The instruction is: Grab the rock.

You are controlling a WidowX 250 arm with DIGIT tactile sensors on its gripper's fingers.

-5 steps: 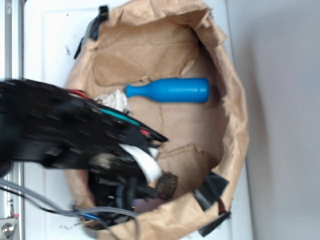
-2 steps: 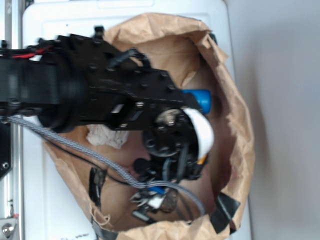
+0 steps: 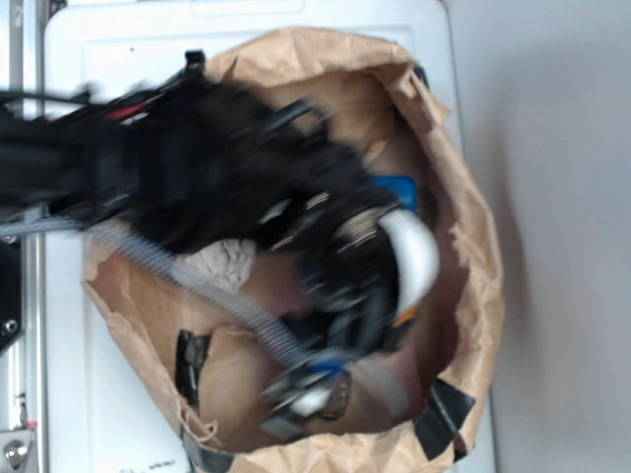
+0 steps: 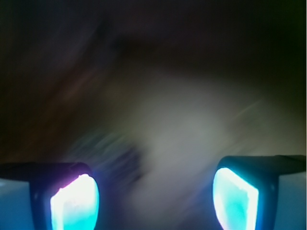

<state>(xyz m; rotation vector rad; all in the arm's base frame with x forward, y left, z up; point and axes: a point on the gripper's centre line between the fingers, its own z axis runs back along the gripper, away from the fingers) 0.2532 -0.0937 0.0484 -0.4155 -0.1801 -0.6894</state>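
Since a moment ago my arm has swung low over the paper bag point(image 3: 463, 246), my end effector point(image 4: 153, 196) open, the rock point(image 3: 338, 394) ungrasped beside it.

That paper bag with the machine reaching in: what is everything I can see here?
brown paper bag: one, tan, rolled open on the white surface, holding the rest
black tape: patches, black, on the bag's lower rim
blue bottle: one, blue, upper right inside, mostly hidden by the arm
crumpled white paper: one, white, left inside
rock: one, dark brown, bottom of the bag, beside the claw
white surface: one, white, under the bag
arm: one, black, blurred, entering from the left
claw: one, blurred; wrist view shows two glowing pads apart
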